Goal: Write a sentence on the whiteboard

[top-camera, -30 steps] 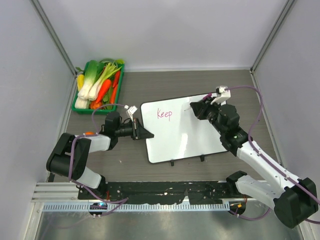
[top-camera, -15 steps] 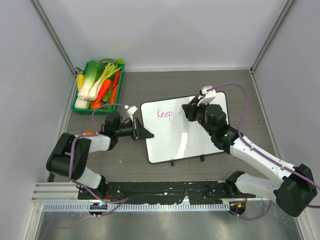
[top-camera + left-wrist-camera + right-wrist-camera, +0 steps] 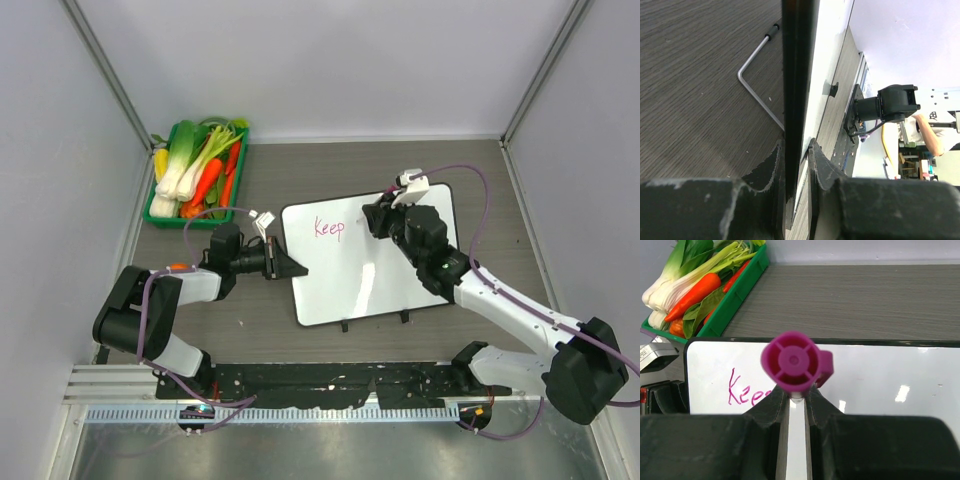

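Note:
The whiteboard [image 3: 365,265] lies in the middle of the table, with the word "Keep" [image 3: 329,228] written in pink at its upper left. My left gripper [image 3: 292,266] is shut on the board's left edge; the left wrist view shows that black rim [image 3: 796,90] between my fingers. My right gripper [image 3: 374,218] is shut on a marker with a pink cap end [image 3: 792,361] and holds it over the board's top, just right of the word [image 3: 747,390]. The marker's tip is hidden.
A green tray [image 3: 165,215] of toy vegetables stands at the back left, also in the right wrist view [image 3: 735,295]. A bent metal stand leg [image 3: 757,80] lies under the board. Two black clips [image 3: 375,321] sit on the board's near edge.
My right gripper has moved a little left with the marker, from the board's upper middle to just right of "Keep". The left gripper and board have not moved.

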`<state>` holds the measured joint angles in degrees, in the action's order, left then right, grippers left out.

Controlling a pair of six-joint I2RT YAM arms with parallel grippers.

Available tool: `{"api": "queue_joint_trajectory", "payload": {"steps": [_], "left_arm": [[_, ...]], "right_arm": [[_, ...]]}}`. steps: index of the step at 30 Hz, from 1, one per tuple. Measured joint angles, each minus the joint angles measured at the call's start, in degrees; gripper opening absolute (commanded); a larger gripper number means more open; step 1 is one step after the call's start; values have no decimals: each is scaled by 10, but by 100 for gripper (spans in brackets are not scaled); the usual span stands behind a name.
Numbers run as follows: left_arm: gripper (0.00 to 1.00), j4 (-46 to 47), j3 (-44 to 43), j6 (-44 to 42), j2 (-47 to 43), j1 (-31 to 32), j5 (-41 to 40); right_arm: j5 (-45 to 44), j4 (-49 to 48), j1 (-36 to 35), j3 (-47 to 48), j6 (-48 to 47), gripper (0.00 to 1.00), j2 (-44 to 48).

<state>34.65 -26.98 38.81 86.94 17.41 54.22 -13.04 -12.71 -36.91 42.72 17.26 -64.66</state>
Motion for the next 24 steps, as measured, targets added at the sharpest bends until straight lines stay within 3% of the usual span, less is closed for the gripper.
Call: {"api": "queue_joint_trajectory", "payload": {"steps": [24], "left_arm": [[0, 0, 0, -1, 0, 0, 0]], "right_arm": [[-9, -5, 0, 2, 5, 1, 30]]}}
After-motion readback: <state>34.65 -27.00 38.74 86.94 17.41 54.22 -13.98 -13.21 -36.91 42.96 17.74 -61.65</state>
